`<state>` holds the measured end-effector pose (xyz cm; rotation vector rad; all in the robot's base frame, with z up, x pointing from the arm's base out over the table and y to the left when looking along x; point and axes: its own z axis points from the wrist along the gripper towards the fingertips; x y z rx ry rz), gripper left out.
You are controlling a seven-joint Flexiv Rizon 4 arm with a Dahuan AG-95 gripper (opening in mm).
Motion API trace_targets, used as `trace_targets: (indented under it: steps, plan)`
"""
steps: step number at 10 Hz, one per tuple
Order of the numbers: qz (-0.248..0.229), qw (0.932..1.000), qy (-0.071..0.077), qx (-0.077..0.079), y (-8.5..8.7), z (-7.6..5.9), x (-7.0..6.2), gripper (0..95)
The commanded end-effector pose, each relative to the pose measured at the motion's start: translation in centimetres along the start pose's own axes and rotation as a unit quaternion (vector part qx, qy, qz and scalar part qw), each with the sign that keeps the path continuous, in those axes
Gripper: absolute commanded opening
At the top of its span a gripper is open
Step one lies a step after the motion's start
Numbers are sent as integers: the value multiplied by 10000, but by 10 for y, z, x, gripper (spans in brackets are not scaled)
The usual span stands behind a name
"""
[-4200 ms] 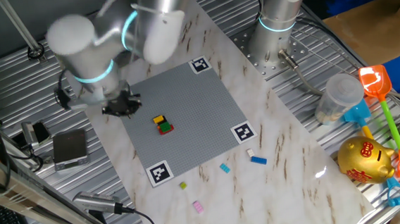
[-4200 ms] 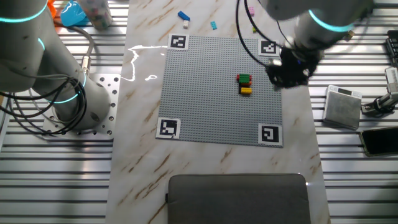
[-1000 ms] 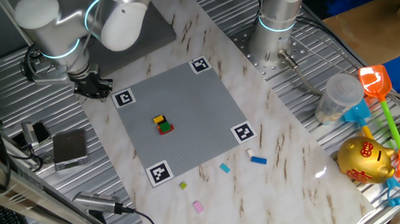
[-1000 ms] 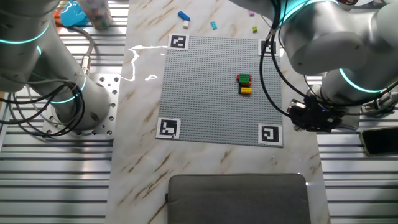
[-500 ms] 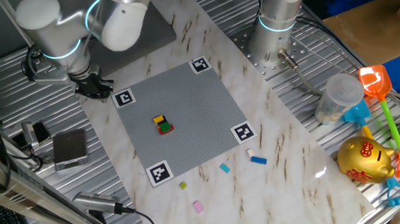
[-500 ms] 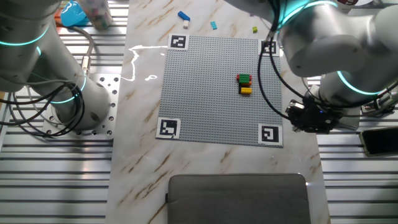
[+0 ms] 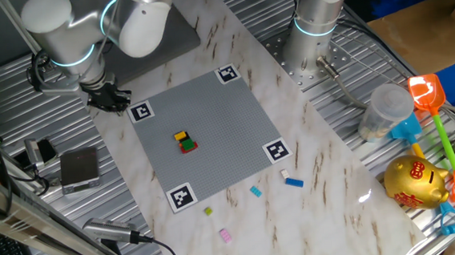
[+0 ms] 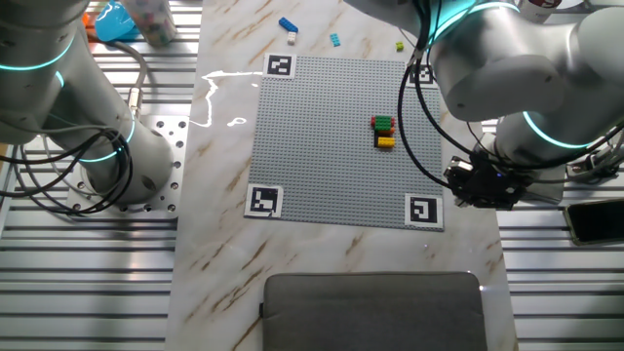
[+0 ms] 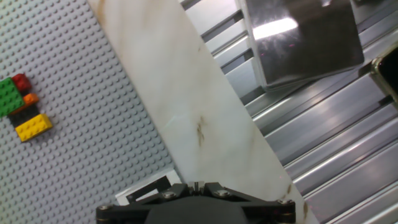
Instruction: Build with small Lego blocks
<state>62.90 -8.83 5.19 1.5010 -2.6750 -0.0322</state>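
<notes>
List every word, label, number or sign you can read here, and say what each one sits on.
No readable words or numbers in any view.
Black-and-white square markers: four, one at each corner of the grey studded plate, for example and; they are patterns, not text.
Red mark on the gold piggy bank: too blurred to read.
Lego blocks: no print visible.

Near the middle of my grey plate sits a joined cluster of green, red, orange, black and yellow bricks [image 9: 23, 107], while blue [image 7: 295, 182], light blue [image 7: 256, 191], yellow-green [image 7: 208, 211] and pink [image 7: 225, 235] bricks lie loose on the worktop
</notes>
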Motion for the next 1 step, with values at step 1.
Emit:
trace_targets:
  steps: [1]
  plan:
    - [-13,10000,10,13,1,1,0,0]
